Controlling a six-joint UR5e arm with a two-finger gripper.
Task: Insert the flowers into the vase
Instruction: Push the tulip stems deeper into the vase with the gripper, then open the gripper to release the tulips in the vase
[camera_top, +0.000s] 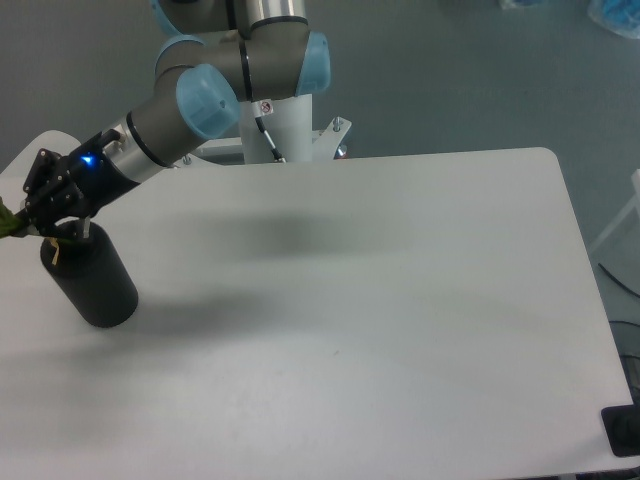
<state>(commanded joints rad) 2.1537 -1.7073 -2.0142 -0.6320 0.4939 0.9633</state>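
Note:
The black cylindrical vase (92, 280) stands on the white table near the frame's left edge. My gripper (45, 222) is right above the vase's top, touching or almost touching its rim. It is shut on the flowers. Only a bit of green stem or leaf (7, 222) shows at the frame's left edge beside the fingers. The red buds are out of view past that edge. The hole in the vase's top is hidden behind the gripper.
The arm's base column (280, 120) stands at the table's far edge, and the arm reaches left from it over the table (380, 300). The table's left edge is out of view.

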